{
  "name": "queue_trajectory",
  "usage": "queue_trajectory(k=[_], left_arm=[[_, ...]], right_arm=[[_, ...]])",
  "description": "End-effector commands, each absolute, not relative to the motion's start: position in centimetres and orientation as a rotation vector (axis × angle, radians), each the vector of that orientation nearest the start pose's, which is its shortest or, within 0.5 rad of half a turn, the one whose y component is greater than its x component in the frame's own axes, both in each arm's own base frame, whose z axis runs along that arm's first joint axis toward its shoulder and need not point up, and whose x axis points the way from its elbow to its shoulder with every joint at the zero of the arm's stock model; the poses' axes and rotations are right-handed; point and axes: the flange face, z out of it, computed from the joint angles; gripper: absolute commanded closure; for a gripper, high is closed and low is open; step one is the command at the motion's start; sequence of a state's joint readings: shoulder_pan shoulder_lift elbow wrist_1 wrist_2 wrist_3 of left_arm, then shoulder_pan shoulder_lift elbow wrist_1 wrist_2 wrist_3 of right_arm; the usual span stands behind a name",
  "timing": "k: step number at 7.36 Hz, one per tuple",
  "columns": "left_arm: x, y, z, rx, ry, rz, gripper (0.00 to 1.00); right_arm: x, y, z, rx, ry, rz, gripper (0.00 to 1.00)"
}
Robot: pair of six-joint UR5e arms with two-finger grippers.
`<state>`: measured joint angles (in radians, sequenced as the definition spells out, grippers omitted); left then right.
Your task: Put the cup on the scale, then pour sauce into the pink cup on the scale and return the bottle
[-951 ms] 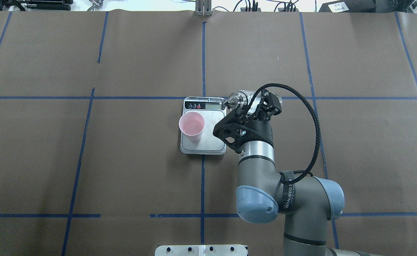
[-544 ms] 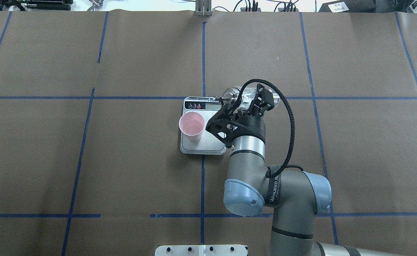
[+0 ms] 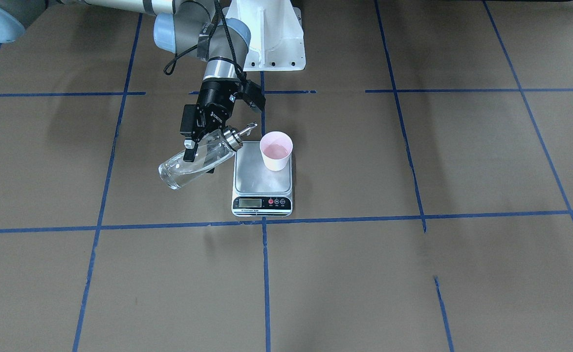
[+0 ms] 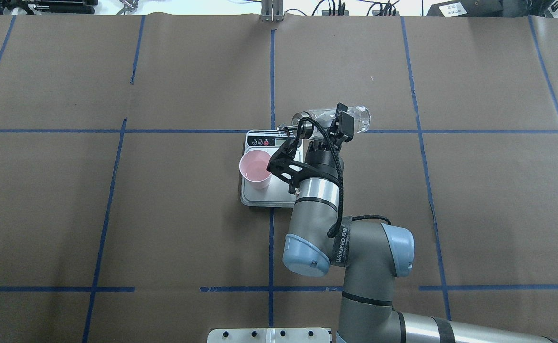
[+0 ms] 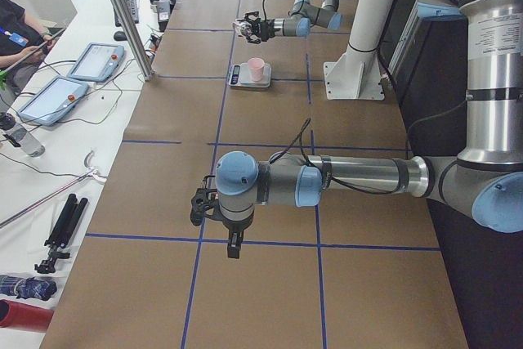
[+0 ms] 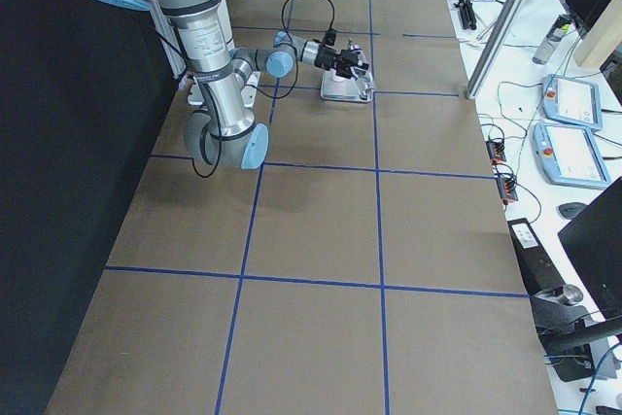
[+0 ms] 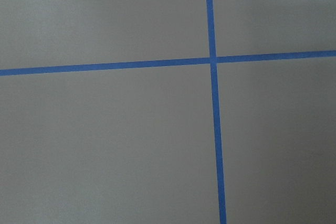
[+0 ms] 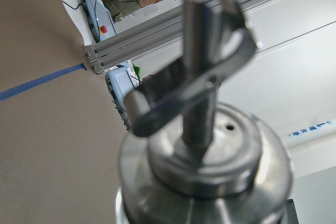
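Right gripper (image 3: 200,155): clamped on the tilted bottle (image 3: 175,173), spout (image 3: 247,128) toward the cup (image 3: 276,159)
Cup: on the scale (image 3: 257,178), its left corner nearest the robot (liquid (image 3: 277,149) inside)
Left gripper (image 5: 198,206): opening cannot be told

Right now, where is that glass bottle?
In the front-facing view, the bottle hangs tilted in the right claw, just left of the scale, spout toward the pink cup.

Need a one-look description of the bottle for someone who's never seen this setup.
Centrally on the brown paper sits a silver scale carrying a pink cup. Beside it, the right gripper holds the bottle tilted above the paper. It is the only clear glass item, its shiny metal spout pointing toward the cup.
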<state>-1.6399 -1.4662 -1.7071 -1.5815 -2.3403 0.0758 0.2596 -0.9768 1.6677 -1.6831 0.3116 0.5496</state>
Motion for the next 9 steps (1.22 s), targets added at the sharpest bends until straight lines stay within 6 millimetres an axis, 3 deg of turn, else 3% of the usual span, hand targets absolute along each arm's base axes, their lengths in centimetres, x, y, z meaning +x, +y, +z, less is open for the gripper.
queue_trajectory(k=[1, 4, 9], left_arm=[[-9.5, -44.7, 64.0, 0.094, 0.765, 0.02, 0.0], [-9.5, -44.9, 64.0, 0.094, 0.765, 0.02, 0.0], [-9.5, -44.9, 64.2, 0.09, 0.767, 0.019, 0.0]], right_arm=[[-56.0, -39.0, 23.6, 1.334, 0.419, -0.253, 1.0], [-58.1, -39.5, 25.1, 1.351, 0.502, -0.276, 1.0], [-58.7, -39.8, 26.0, 1.39, 0.619, -0.295, 1.0]])
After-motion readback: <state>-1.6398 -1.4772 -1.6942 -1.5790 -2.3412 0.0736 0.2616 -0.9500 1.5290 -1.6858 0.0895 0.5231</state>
